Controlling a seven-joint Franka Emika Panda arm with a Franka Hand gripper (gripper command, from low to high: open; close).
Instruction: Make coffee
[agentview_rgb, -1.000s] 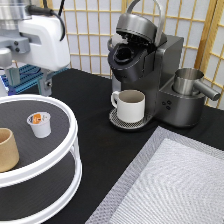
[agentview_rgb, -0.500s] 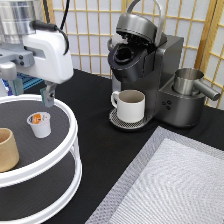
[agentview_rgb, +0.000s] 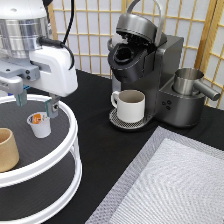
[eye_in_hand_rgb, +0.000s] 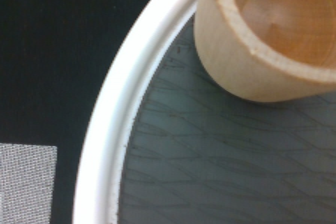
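**Claw lowered over the coffee pod on the upper shelf**

Change noted: against the pictures from a moment earlier, the gripper (agentview_rgb: 36, 102) has swung in from the exterior view's left and come down over the round stand (agentview_rgb: 69, 150). Its two fingers are spread wide and hold nothing; they straddle the space just above the coffee (agentview_rgb: 39, 124). Judged from this, the pod pickup is in hand but no grip is made.

Item, task: the coffee, a small white plastic pod, tapered, with an orange-and-dark foil top. Sits upright on the shelf directly below the claw, between the lines of its fingers, apparently not touched.

Item: tan cup (agentview_rgb: 7, 149), handleless, matt, smooth-walled. Below and to the exterior view's left of the claw; the wrist view shows its wall (eye_in_hand_rgb: 270, 55) close by.

Item: round stand, two tiers, white glossy rims, dark ribbed mat.

Item: coffee machine (agentview_rgb: 150, 65), dark metal and plastic, lid raised. Well off to the claw's right in the exterior view.

Item: white mug (agentview_rgb: 130, 105), handled, glazed, standing on the machine's drip tray.

Item: grey woven mat (agentview_rgb: 170, 185), coarse weave, on the black table.
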